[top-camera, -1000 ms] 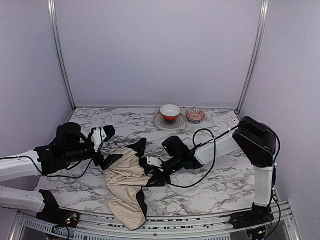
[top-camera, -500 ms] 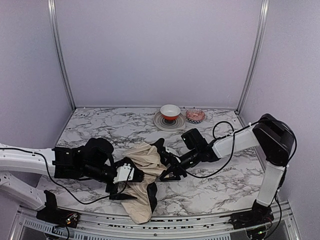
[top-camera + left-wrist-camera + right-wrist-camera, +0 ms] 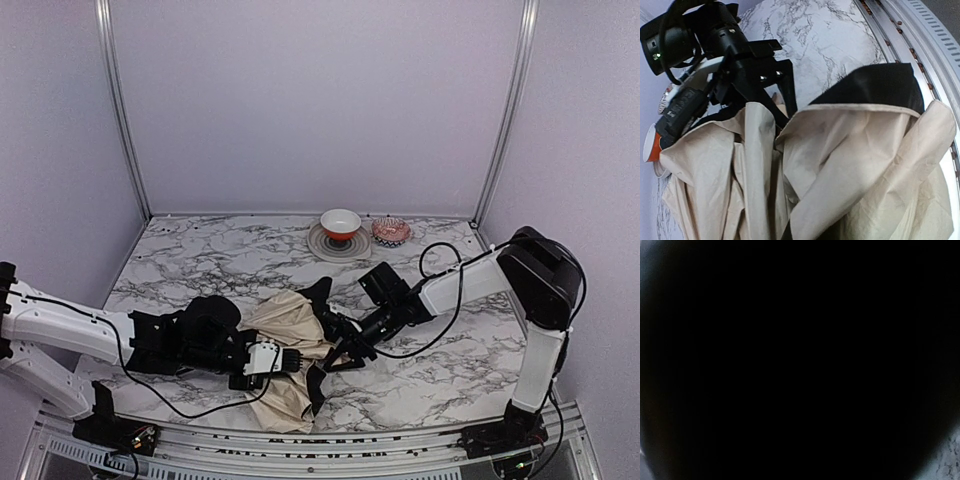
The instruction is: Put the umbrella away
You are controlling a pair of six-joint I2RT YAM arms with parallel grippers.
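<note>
Umbrella (image 3: 278, 320) lies half-collapsed on the marble bench (image 3: 200, 265), centre, toward the near edge; the cream cloth is crumpled and black lining shows at its far and near folds. Left pincer (image 3: 288, 358) is low at the near-left side, jaws together against the cloth; cannot tell if any is caught. Right pincer (image 3: 342, 352) is at the right side, fingers part-way apart and sunk in the folds; cannot tell whether it clamps anything. Right wrist view almost wholly black. Red-and-white bowl (image 3: 340, 222) on a grey plate (image 3: 322, 246) stands far off, well apart.
</note>
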